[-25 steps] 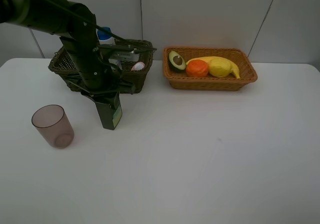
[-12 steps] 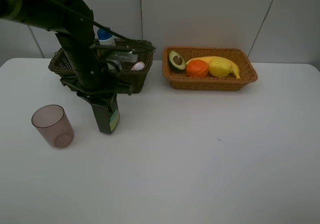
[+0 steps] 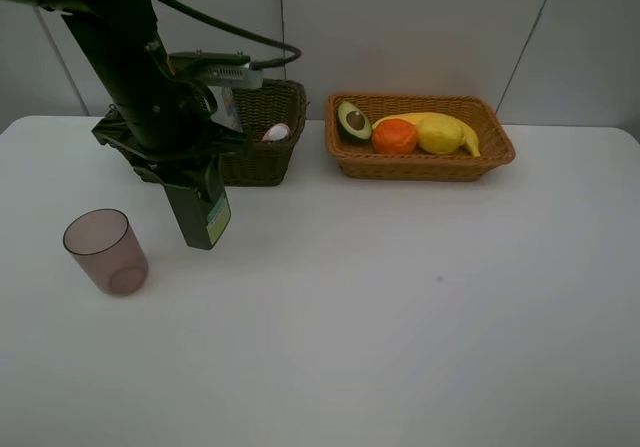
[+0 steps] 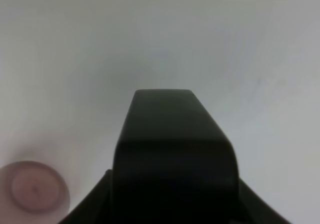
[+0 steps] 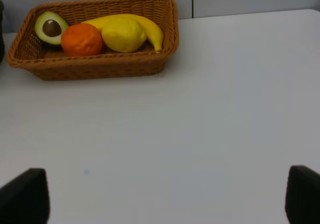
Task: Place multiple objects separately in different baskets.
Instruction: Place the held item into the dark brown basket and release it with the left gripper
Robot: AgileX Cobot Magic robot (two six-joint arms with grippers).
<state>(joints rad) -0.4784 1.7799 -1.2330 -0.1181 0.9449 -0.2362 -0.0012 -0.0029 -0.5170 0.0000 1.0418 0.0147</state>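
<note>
Exterior high view: my left gripper [image 3: 188, 179] grips the dark green square bottle [image 3: 200, 215], lifted.
Right gripper [image 5: 165, 196]: my jaws spread wide, empty.

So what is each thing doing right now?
Green bottle: upright, held in the left gripper.
Cup: standing on the table, empty.
Dark basket: holds something pink and white.
Tan basket: holds the avocado, orange, lemon, banana.
Right gripper: open, empty.
</note>
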